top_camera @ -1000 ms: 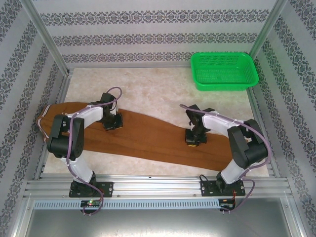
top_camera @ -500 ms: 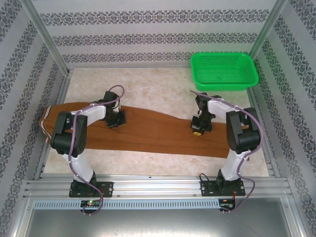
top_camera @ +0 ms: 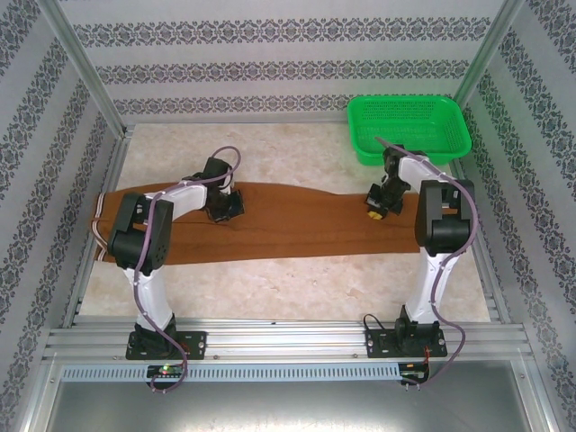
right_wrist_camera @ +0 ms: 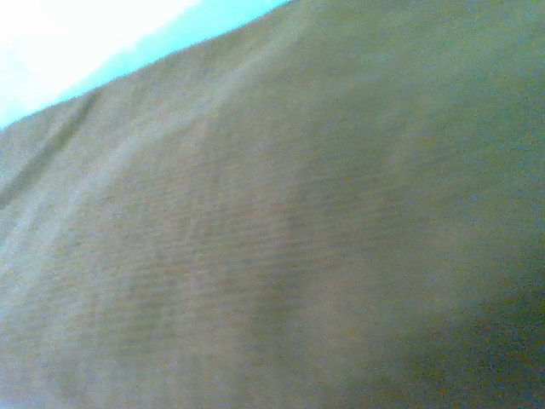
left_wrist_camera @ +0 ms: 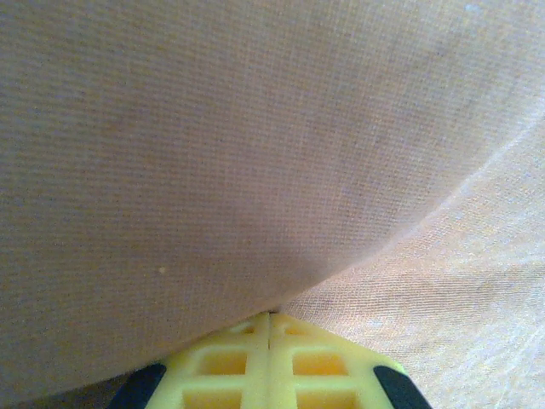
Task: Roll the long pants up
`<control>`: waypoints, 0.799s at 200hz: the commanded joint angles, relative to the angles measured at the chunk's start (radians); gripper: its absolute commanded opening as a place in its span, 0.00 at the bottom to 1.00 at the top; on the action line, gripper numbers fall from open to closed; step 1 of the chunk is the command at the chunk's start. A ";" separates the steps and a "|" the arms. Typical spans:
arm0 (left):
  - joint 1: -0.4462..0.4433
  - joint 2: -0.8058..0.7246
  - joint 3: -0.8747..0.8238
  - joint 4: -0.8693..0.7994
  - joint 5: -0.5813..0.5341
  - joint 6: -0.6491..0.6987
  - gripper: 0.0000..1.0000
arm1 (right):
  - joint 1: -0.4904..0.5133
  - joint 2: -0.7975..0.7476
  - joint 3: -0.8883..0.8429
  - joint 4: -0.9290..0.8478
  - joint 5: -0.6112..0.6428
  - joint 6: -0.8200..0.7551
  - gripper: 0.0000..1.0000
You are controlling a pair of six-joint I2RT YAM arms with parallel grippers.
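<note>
While we are dragging the long pants [top_camera: 297, 229] away from the arm bases, the cloth is swinging out of its earlier slant. It is now lying as a nearly straight band across the table [top_camera: 297, 288], with the waist end by the left rail and the leg ends near the right arm. We are keeping the left gripper [top_camera: 225, 209] pinched shut on the fabric, in from its far edge. In the left wrist view its yellow fingertips [left_wrist_camera: 251, 345] are pressing together with cloth meeting them. The right gripper [top_camera: 376, 209], also closed, is seemingly holding the far edge just in front of the green basket [top_camera: 409, 130]. We are judging this as straightening, so the rolling itself is not yet starting.
</note>
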 commanded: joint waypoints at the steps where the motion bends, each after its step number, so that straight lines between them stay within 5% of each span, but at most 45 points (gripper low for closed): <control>1: -0.020 0.021 -0.001 -0.078 -0.117 0.000 0.06 | -0.003 -0.016 0.053 -0.004 0.000 -0.007 0.00; 13: -0.019 -0.062 -0.007 -0.094 -0.213 0.022 0.33 | 0.007 -0.075 0.041 0.013 0.018 -0.002 0.00; 20: -0.019 -0.112 -0.002 -0.112 -0.271 0.042 0.61 | 0.011 -0.117 0.023 0.029 0.024 0.001 0.00; 23: -0.019 -0.131 0.003 -0.123 -0.295 0.050 0.93 | 0.012 -0.134 0.017 0.040 0.024 0.001 0.00; 26: -0.017 -0.151 0.010 -0.133 -0.317 0.062 0.99 | 0.014 -0.154 0.008 0.047 0.025 0.001 0.00; 32: -0.016 -0.188 0.025 -0.156 -0.348 0.090 1.00 | 0.015 -0.192 -0.005 0.055 0.030 0.004 0.01; 51: 0.009 -0.284 0.085 -0.266 -0.487 0.121 1.00 | 0.013 -0.285 -0.029 0.056 0.051 -0.006 0.34; 58: 0.026 -0.321 0.092 -0.303 -0.550 0.104 1.00 | 0.013 -0.308 -0.035 0.059 0.050 -0.013 0.38; 74: 0.086 -0.429 0.052 -0.355 -0.642 0.017 1.00 | 0.012 -0.328 -0.037 0.055 0.052 -0.024 0.40; 108: 0.273 -0.725 -0.192 -0.284 -0.589 -0.162 1.00 | 0.012 -0.288 -0.030 0.073 0.005 -0.031 0.40; 160: 0.407 -0.760 -0.169 -0.354 -0.663 -0.191 0.94 | 0.012 -0.212 -0.012 0.103 -0.085 -0.013 0.40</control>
